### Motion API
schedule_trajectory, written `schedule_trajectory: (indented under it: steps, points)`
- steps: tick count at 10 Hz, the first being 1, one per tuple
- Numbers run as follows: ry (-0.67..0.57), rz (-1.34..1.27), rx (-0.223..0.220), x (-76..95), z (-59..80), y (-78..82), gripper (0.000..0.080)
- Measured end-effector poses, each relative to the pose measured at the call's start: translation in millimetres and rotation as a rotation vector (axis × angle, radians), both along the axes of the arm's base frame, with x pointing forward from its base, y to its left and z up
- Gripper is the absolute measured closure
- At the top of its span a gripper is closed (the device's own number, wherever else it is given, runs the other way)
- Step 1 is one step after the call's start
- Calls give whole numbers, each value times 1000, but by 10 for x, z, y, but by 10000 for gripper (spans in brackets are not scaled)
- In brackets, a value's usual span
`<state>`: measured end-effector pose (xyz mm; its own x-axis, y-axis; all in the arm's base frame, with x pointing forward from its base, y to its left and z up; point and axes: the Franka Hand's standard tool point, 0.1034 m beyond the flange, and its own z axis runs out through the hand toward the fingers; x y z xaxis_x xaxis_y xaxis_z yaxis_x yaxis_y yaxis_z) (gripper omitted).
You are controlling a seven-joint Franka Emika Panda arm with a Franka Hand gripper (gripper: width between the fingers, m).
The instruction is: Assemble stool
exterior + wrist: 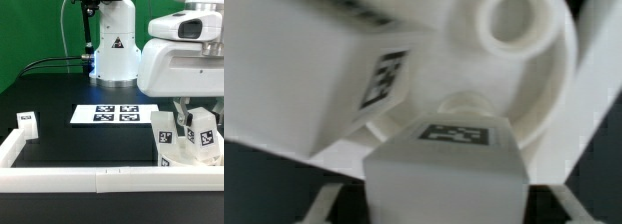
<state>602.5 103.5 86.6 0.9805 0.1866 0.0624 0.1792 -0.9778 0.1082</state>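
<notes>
Black table [60,140] fills the exterior view, with a green backdrop [25,40] at 10 o'clock and the white robot base [113,50] at 12 o'clock. The marker board [108,114], carrying 4 tags, lies flat at the centre. A white border rail [100,180] runs along the table edge from 9 o'clock round to 5 o'clock. 1 loose leg [25,123], tagged on its upper face, stands just inside the rail at 9 o'clock, well apart from the other stool parts.

The arm's bulky wrist hangs at 2 o'clock, and the gripper [188,118] reaches down into a cluster of white stool parts at 4 o'clock. There, 2 tagged pieces flank it: the 9 o'clock piece [163,135] and the 3 o'clock piece [206,138]. Which of them is between the jaws cannot be told from this view.

In the wrist view, a leg [446,165], with 1 tag on its end face, sits between the jaws, which are closing on its 2 flanks. Its tagged end meets the seat disc [553,90], whose round hole [518,25] shows. A second leg [375,80], also tagged, stands upright on the disc beside the first leg.
</notes>
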Motion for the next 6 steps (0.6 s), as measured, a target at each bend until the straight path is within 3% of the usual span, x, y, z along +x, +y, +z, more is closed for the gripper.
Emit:
schedule_trajectory:
  steps: [3,6]
  points:
    - [-38,-322,63,14,23,124,458]
    - [-49,-482,77,12,17,125,460]
